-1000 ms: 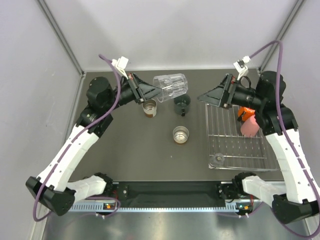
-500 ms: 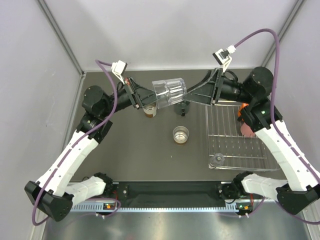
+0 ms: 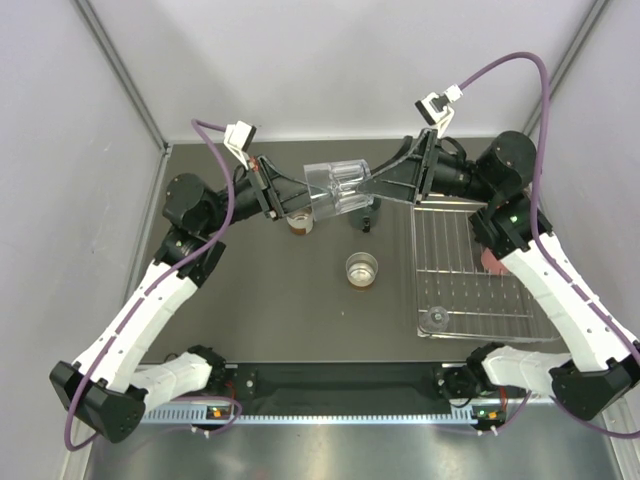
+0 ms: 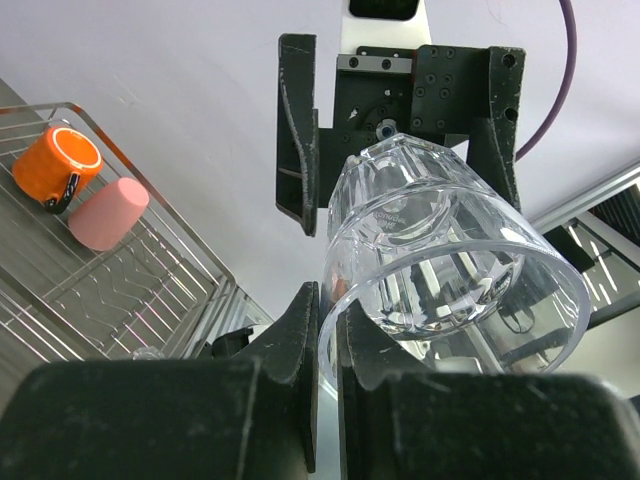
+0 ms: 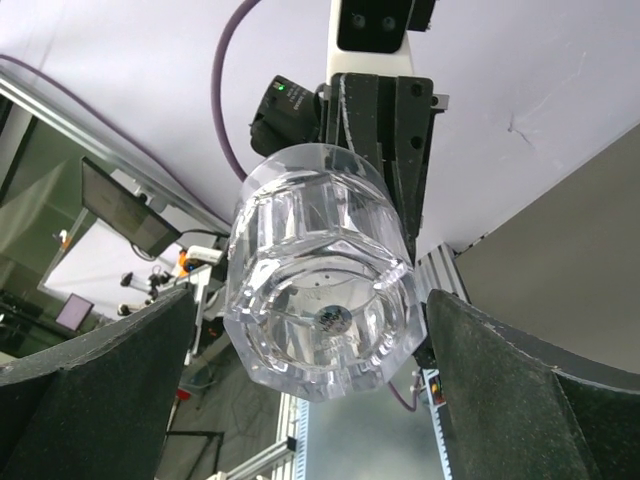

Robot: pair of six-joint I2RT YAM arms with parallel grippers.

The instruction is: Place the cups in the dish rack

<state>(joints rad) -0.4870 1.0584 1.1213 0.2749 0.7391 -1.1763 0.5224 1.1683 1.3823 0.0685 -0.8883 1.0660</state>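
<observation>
Top external view: the clear cup (image 3: 338, 187) hangs in the air just left of the dish rack (image 3: 470, 290), its rim pinched in the left gripper's (image 3: 316, 202) narrow jaws. The right gripper's (image 3: 364, 190) jaws stand wide on either side of its base. The orange cup (image 4: 60, 168) and the pink cup (image 4: 108, 213) lie inside the dish rack.

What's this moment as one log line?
left fingers: shut on clear plastic cup rim, mid-air | right fingers: open, flanking its base | dish rack: orange cup, pink cup inside

Clear faceted cup (image 4: 440, 250); orange cup (image 4: 58, 160); pink cup (image 4: 108, 213); silver wire-grid rack (image 3: 460, 272).
</observation>
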